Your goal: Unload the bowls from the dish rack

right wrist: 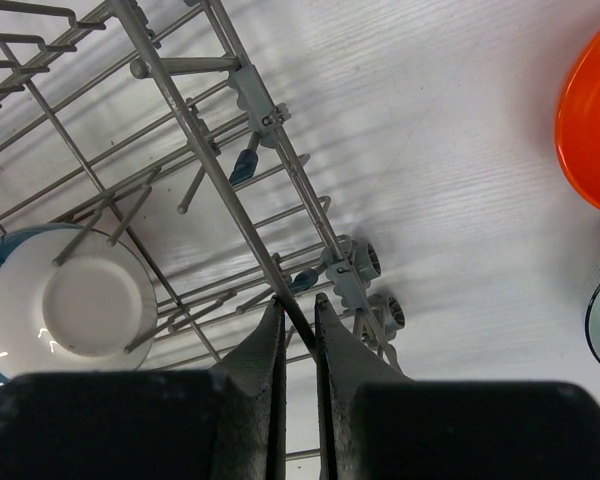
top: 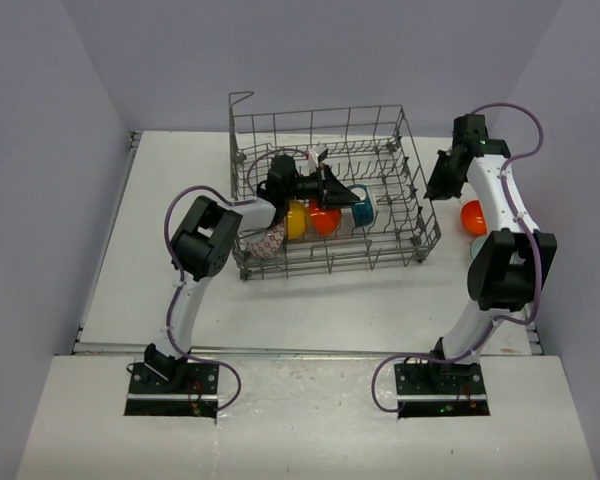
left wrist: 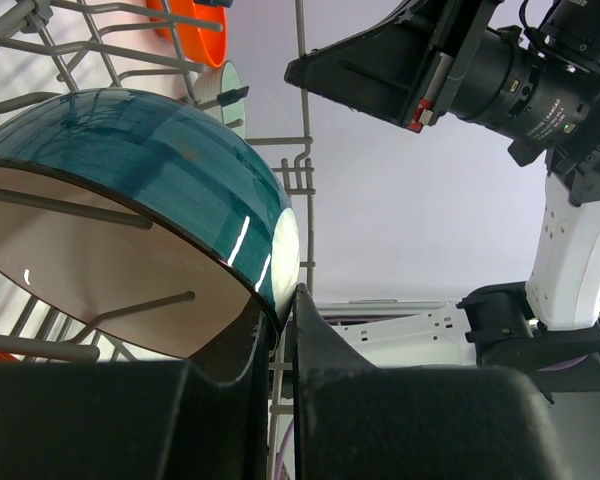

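Left claw (left wrist: pixel 287 312) clamped on the rim of the teal bowl (left wrist: pixel 130 150), which sits in the dish rack (top: pixel 330 262) toward its right end. Right claw (right wrist: pixel 298 306) pinched shut on a wire of the rack's right wall. Yellow bowl (top: pixel 296 218), orange bowl (top: pixel 325 220) and patterned bowl (top: pixel 268 241) are in the rack, left of the teal one. Second orange bowl (top: pixel 472 215) is on the counter (top: pixel 280 300), just right of the rack.

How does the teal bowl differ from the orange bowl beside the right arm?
The teal bowl stands on edge inside the dish rack; the orange bowl lies outside it on the table. The left pincer grips the teal bowl's rim; nothing holds the orange bowl. Both are round.
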